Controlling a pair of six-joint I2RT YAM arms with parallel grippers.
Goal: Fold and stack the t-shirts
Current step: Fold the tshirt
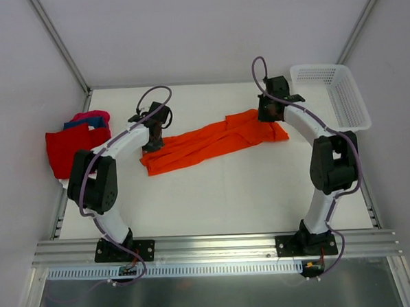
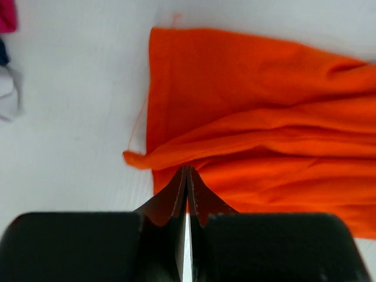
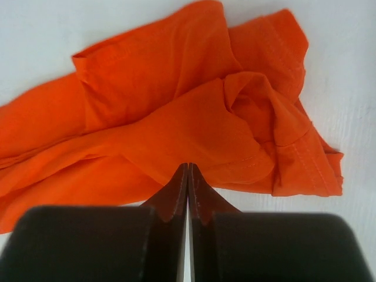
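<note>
Noting orange t-shirt [image 1: 204,143] drawn out as a long band across the table [image 1: 214,201], axis running left to right, left end slightly closer to the near edge. Found left gripper [image 2: 187,171] shut and empty above a fold at its left end, right gripper [image 3: 188,167] likewise above its crumpled right end; cloth directly ahead of both.

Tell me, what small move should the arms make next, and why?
Probably lower both grippers towards the cloth and open them to grasp it. The left tool and right tool each look shut and empty above an end of the orange t-shirt, which lies creased and bunched, so it wants flattening before any fold.
</note>
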